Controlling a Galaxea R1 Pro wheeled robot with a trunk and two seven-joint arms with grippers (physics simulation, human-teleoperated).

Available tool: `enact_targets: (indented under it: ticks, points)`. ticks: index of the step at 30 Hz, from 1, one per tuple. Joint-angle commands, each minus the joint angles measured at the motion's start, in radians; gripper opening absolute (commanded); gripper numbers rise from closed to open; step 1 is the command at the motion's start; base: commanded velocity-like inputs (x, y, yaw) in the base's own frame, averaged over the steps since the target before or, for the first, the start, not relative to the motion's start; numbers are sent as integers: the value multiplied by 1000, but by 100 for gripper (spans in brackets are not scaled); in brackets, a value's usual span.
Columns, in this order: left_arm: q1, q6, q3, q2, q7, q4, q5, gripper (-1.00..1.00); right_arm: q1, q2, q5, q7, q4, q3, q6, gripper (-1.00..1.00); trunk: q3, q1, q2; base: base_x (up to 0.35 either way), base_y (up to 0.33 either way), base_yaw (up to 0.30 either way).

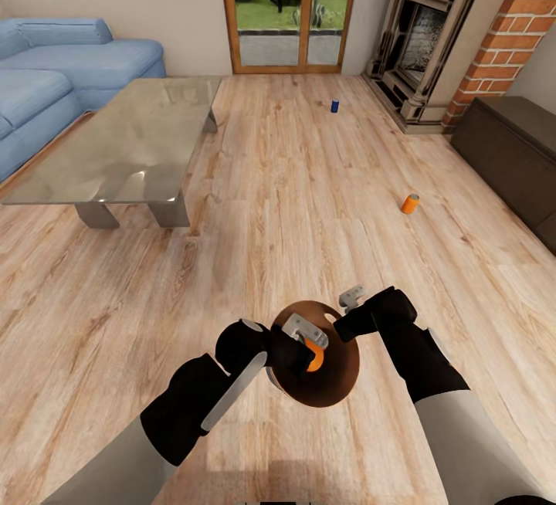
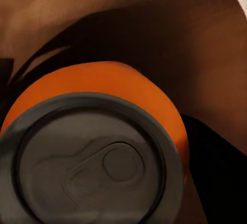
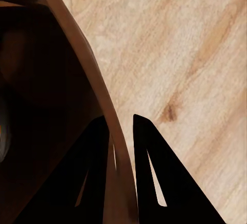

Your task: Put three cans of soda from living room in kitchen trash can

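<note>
Right end effector [image 3: 121, 131] pinches trash can [image 1: 340, 381] rim, steadying it; left end effector [image 1: 305, 339] grips orange soda can [image 2: 98, 147] inside, for drop.

Even, bright daylight fills the head view, strongest from the glass doors [image 1: 289, 11], with pale glare on the glass tabletop [image 1: 131, 142] and only faint shadows on the wood floor [image 1: 309, 204], while both wrist views are soft-edged and slightly blurred up close, the left one dim.
</note>
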Motion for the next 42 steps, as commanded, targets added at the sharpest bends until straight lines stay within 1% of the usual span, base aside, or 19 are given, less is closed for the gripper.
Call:
enact_targets:
  ticks: [1, 7, 14, 15, 25, 29, 31, 32, 34, 35, 36, 37, 38, 39, 40, 41, 42]
  points:
    - [0, 1, 0, -1, 25, 77, -66, -100, 0, 1, -38, 9, 0, 0, 17, -100, 0, 0, 0, 0, 0, 0]
    - [0, 1, -5, -10, 53, 92, -66, -100, 0, 3, -37, 9, 0, 0, 17, -100, 0, 0, 0, 0, 0, 0]
    - [0, 1, -7, -12, 57, 98, -66, -100, 0, 7, -37, 9, 0, 0, 17, -100, 0, 0, 0, 0, 0, 0]
    - [0, 1, -7, -12, 57, 100, -66, 100, 0, 8, -37, 9, 0, 0, 17, -100, 0, 0, 0, 0, 0, 0]
    - [0, 1, -7, -11, 58, 117, -66, 100, 0, 9, -37, 9, 0, 0, 17, -100, 0, 0, 0, 0, 0, 0]
    - [2, 1, -6, -4, 58, 110, -63, 100, 0, 9, -37, 9, 0, 0, 17, -100, 0, 0, 0, 0, 0, 0]
    - [4, 1, -5, -1, 53, 75, -60, 100, 0, 9, -37, 9, 4, 0, 17, -100, 0, 0, 0, 0, 0, 0]
    - [5, 1, -3, 0, 50, 36, -56, 100, 0, 9, -37, 9, 9, 0, 17, -100, 0, 0, 0, 0, 0, 0]
    - [6, 1, 0, 5, 47, -5, -54, 100, 0, 9, -37, 9, 12, -1, 17, -100, 0, 0, 0, 0, 0, 0]
    - [7, 1, 3, 19, 44, -40, -51, 100, 0, 9, -37, 9, 15, -1, 17, -100, 0, 0, 0, 0, 0, 0]
    - [8, 1, 4, 30, 43, -55, -51, 100, 0, 9, -37, 9, 15, -1, 17, -100, 0, 0, 0, 0, 0, 0]
    - [9, 1, 6, 82, 32, -116, -48, 100, 0, 9, -37, 9, 18, -1, 17, -100, 0, 0, 0, 0, 0, 0]
    - [9, 1, 7, 94, 23, -131, -48, 100, 0, 9, -37, 9, 18, -1, 17, -100, 0, 0, 0, 0, 0, 0]
    - [10, 1, 8, 117, -3, -158, -47, 100, 0, 9, -37, 9, 21, -1, 17, -100, 0, 0, 0, 0, 0, 0]
    - [10, 1, 9, 128, -21, -168, -47, 100, 0, 9, -37, 9, 24, -1, 17, -100, 0, 0, 0, 0, 0, 0]
    - [11, 1, 13, 148, -62, -183, -47, 100, 0, 9, -37, 9, 32, -2, 17, -100, 0, 0, 0, 0, 0, 0]
    - [11, 1, 17, 158, -84, -189, -47, 100, 0, 9, -37, 9, 35, -2, 17, -100, 0, 0, 0, 0, 0, 0]
